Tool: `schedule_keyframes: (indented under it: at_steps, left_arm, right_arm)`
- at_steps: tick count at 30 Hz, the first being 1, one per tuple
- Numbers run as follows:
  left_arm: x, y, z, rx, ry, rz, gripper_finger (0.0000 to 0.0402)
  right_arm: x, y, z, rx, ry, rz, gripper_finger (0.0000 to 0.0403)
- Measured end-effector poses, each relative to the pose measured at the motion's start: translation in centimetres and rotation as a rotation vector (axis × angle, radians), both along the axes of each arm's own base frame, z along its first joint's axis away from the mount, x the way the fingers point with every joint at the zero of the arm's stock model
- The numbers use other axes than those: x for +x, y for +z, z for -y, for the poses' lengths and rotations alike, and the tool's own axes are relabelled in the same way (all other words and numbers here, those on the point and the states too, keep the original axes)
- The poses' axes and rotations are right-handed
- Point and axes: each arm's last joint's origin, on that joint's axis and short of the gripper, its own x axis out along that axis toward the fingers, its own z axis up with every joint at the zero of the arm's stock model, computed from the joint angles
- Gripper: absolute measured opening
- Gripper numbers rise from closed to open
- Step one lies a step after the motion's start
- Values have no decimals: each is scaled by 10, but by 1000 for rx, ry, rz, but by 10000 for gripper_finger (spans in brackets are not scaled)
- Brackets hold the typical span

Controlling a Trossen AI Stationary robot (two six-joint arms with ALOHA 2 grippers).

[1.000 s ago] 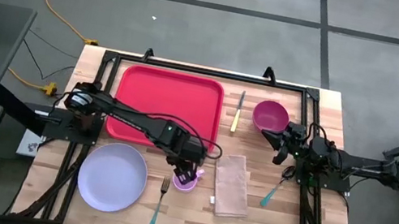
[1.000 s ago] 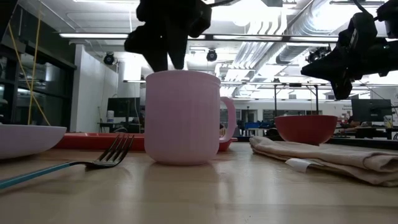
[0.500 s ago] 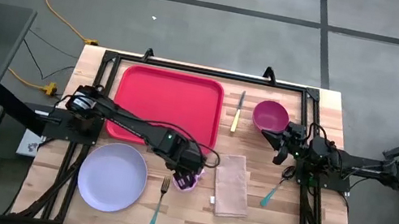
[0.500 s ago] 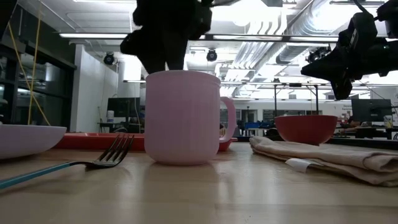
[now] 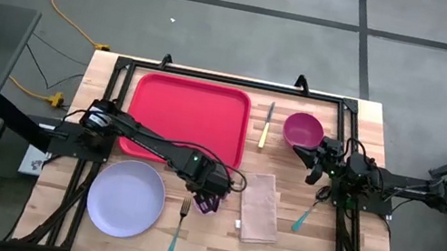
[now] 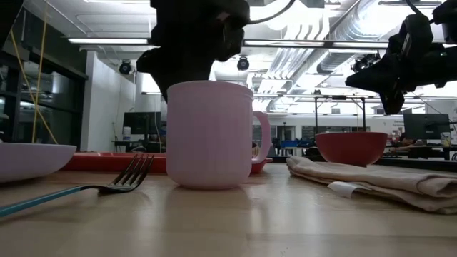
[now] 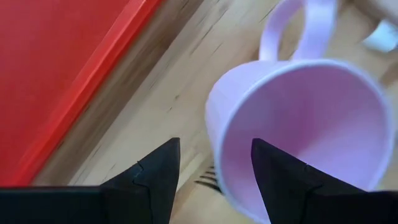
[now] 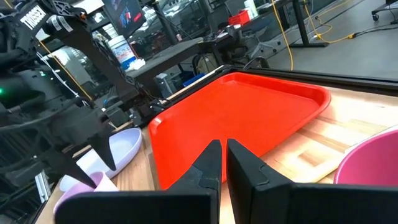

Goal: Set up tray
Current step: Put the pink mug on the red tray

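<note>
The red tray (image 5: pixel 188 115) lies flat at the table's far left and also shows in the right wrist view (image 8: pixel 236 118). A pink mug (image 7: pixel 305 124) stands upright on the wood just off the tray's near right corner, its handle (image 7: pixel 298 28) to one side. My left gripper (image 7: pixel 214 165) is open and points down right above the mug (image 6: pixel 211 135). One finger (image 7: pixel 280 180) is over the mug's inside and the other (image 7: pixel 152 180) is outside its wall. In the high view the left gripper (image 5: pixel 206 196) hides most of the mug. My right gripper (image 5: pixel 312 155) waits shut at the table's right.
A lavender plate (image 5: pixel 126 198) lies at the near left, with a fork (image 5: pixel 178 224) between it and the mug. A folded napkin (image 5: pixel 260 208) lies right of the mug. A knife (image 5: pixel 267 126) lies behind the napkin, and a magenta bowl (image 5: pixel 303 130) and a spoon (image 5: pixel 307 214) lie farther right.
My left gripper has come down toward the mug's rim and now covers the mug in the high view. It has stayed open. The mug has not moved.
</note>
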Motion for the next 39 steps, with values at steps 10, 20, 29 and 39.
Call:
schedule_keyframes:
  at_steps: [10, 20, 29, 39]
  left_arm:
    - [1, 0, 1, -37, -7, 6, 227]
    - [1, 0, 1, -32, 6, 8, 222]
    - [1, 0, 1, -21, 24, 12, 119]
    - [1, 1, 1, -24, 23, 15, 14]
  right_arm:
    - [0, 0, 0, 0, 0, 0, 0]
    - [0, 0, 0, 0, 0, 0, 0]
    - [0, 0, 0, 0, 0, 0, 0]
    - [0, 0, 0, 0, 0, 0, 0]
